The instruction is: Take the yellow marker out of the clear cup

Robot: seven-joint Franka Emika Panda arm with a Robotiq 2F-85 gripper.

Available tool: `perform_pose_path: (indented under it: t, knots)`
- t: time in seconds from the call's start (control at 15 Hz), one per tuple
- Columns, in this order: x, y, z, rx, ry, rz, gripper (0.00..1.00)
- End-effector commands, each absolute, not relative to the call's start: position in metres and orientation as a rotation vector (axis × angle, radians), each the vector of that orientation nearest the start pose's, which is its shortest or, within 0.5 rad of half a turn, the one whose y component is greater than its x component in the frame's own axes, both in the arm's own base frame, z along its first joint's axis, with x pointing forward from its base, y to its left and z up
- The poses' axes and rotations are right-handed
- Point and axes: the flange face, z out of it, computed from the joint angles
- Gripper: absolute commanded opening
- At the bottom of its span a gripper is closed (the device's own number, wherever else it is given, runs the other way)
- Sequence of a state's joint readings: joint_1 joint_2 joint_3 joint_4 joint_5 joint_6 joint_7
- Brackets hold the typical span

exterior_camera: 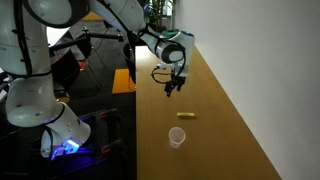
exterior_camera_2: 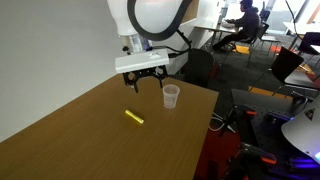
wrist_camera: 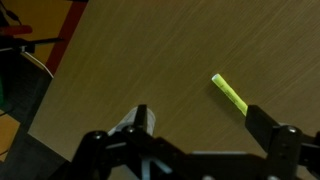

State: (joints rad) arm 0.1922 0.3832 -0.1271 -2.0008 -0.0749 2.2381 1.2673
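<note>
– Gripper [wrist_camera: 200, 128], entry one: two dark fingers [wrist_camera: 141, 120] at the bottom of the wrist view, spread wide with nothing between them. It hangs above the table [exterior_camera: 225, 115] and touches nothing.

– Entry two, the marker?

– Yellow marker [wrist_camera: 230, 92]: one piece, lying flat on the bare wood outside the cup. The wrist view shows it just ahead of one finger. In an exterior view the marker [exterior_camera: 185, 116] lies between gripper and cup, apart from both.

– And the cup?

– Clear cup [exterior_camera: 177, 137]: one piece, upright, near the table edge. It looks empty, though it is small in every view.

– Step in hand, then?

– Judged, not seen: the removal looks complete, so what is left is to take the arm clear without undoing it. Best handling would be to rise straight up and leave the jaws open. Avoid any low sweep across the marker, because it is round and a nudge would likely roll it, perhaps off the edge. Keep well away from the cup too, since it is light plastic and should tip easily.
</note>
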Motion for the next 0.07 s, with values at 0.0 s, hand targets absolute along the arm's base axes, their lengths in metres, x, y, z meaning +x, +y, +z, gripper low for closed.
perform_pose_path:
  t: [0.0]
  knots:
    - [0.5885, 0.0379, 0.2567, -2.782, 1.794, 0.083, 1.0]
